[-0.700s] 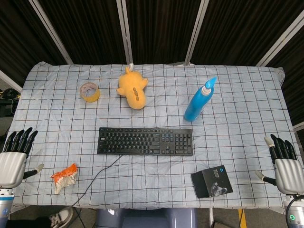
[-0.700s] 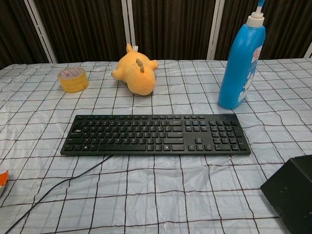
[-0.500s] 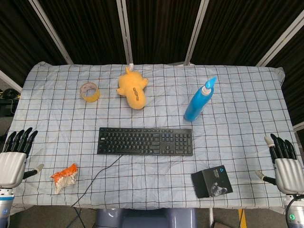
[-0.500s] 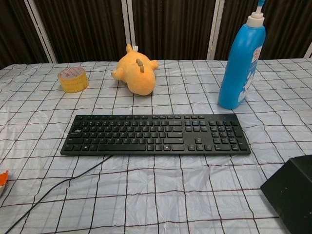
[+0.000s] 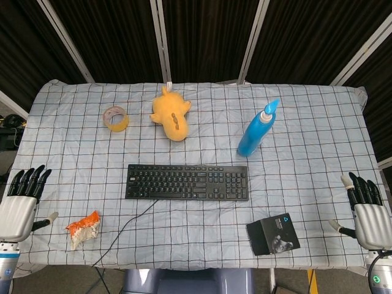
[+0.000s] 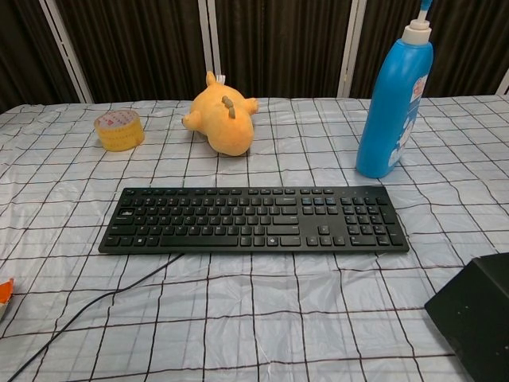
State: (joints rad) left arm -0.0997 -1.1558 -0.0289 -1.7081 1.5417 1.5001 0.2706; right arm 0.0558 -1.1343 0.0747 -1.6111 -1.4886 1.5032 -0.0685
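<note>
Right now I have both hands hanging off the near corners of the worktop [image 5: 318, 122], which is covered in a pale checked cloth. My left hand [image 5: 16, 210] holds nothing, fingers straight and a little apart, thumb out to the side; compared with a moment ago it has slipped slightly lower and inward, a small drift only. My right hand [image 5: 369, 218] is likewise empty with fingers extended, and it has not shifted at all. Neither hand shows in the chest view.

Nearest my left hand, just inward of its thumb, lies the crumpled orange and white snack wrapper [image 5: 83, 228], not touching. Further inward runs the thin black cable [image 5: 125, 229] up to the flat black computer keyboard [image 5: 187, 182], which sits between the two hands and well apart from both. Inward of my right hand, near but clear of it, is the small black box with a blue mark [image 5: 273, 233], at the front edge.

Far ahead of my left hand sits the yellow roll of packing tape [image 5: 116, 118], and beside that the yellow plush toy lying on its belly [image 5: 172, 114]. Ahead of my right hand and inward stands the tall blue plastic spray bottle with a white collar [image 5: 258, 130], upright. None of these things has moved; nothing is touched.
</note>
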